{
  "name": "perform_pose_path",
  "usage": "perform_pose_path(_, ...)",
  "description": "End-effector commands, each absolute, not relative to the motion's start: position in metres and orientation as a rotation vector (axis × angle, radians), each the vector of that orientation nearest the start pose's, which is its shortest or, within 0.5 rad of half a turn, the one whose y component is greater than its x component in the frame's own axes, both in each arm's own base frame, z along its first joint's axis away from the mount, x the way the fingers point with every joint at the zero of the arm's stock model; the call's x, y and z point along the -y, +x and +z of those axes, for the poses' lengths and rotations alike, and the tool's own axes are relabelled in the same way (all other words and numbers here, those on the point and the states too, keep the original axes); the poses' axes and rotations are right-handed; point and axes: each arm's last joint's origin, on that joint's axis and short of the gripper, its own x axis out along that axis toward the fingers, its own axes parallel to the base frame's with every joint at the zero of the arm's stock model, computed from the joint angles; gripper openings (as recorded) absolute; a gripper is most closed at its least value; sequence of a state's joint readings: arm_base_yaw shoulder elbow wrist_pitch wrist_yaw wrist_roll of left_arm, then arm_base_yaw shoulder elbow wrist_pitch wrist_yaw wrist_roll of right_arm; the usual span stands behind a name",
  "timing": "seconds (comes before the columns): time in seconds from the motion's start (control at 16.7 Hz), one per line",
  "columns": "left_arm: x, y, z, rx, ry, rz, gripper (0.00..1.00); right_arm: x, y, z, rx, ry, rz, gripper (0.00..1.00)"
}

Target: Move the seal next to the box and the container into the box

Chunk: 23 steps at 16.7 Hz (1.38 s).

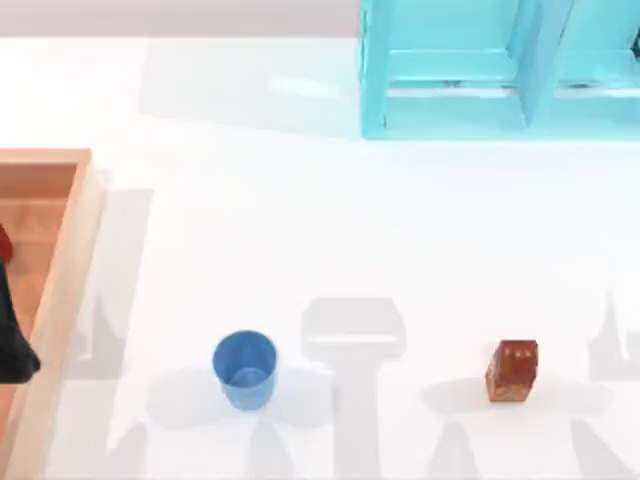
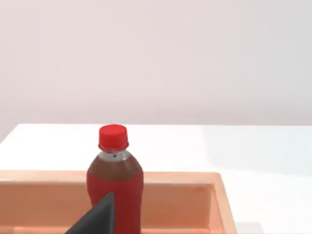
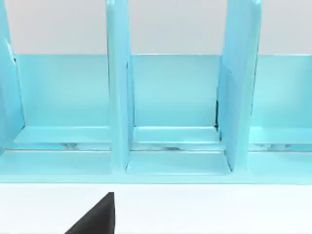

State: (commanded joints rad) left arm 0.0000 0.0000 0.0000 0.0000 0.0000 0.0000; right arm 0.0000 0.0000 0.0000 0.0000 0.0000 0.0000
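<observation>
The container, a small blue cup (image 1: 245,368), stands upright near the front of the table, left of the middle. The seal (image 1: 513,370), a reddish-brown block, sits near the front on the right. The box (image 1: 60,290), a light-wood tray, lies at the left edge; its rim (image 2: 195,178) also crosses the left wrist view. A dark part of my left gripper (image 1: 15,345) hangs over the box, well left of the cup, and also pokes into its own wrist view (image 2: 97,219). A dark part of my right gripper (image 3: 97,217) faces the back of the table.
A red-capped cola bottle (image 2: 115,180) stands inside the box. A turquoise shelf-like cabinet (image 1: 480,70) with upright dividers (image 3: 119,97) stands at the back right. White table (image 1: 350,230) stretches between the box, cup and seal.
</observation>
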Motion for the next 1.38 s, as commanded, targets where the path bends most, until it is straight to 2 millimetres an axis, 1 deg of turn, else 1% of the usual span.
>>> perform_pose_path(0.18,0.002,0.106,0.162,-0.005,-0.003,-0.003,1.0,0.001,0.106,0.16,0.0,0.0,0.0,1.0)
perform_pose_path(0.3,0.003,0.106,0.171,-0.032,-0.019,-0.019,1.0,0.001,0.106,0.16,0.0,0.0,0.0,1.0)
perform_pose_path(0.36,0.005,0.106,0.18,-0.056,-0.034,-0.033,1.0,0.001,0.106,0.16,0.0,0.0,0.0,1.0)
perform_pose_path(0.48,0.009,0.109,0.201,-0.118,-0.069,-0.069,1.0,0.001,0.106,0.16,0.0,0.0,0.0,1.0)
perform_pose_path(0.6,0.015,0.117,0.229,-0.201,-0.111,-0.112,1.0,0.001,0.106,0.16,0.0,0.0,0.0,1.0)
perform_pose_path(0.72,0.025,0.129,0.26,-0.304,-0.155,-0.158,1.0,0.001,0.106,0.16,0.0,0.0,0.0,1.0)
perform_pose_path(0.84,0.039,0.149,0.292,-0.423,-0.197,-0.203,1.0,0.001,0.106,0.16,0.0,0.0,0.0,1.0)
perform_pose_path(1.02,0.073,0.19,0.333,-0.623,-0.246,-0.256,1.0,0.001,0.106,0.16,0.0,0.0,0.0,1.0)
perform_pose_path(1.14,0.106,0.221,0.352,-0.764,-0.265,-0.277,1.0,0.001,0.106,0.16,0.0,0.0,0.0,1.0)
perform_pose_path(1.26,0.147,0.251,0.361,-0.904,-0.27,-0.283,1.0,0.001,0.106,0.16,0.0,0.0,0.0,1.0)
perform_pose_path(1.38,0.193,0.276,0.36,-1.038,-0.261,-0.276,1.0,0.001,0.106,0.16,0.0,0.0,0.0,1.0)
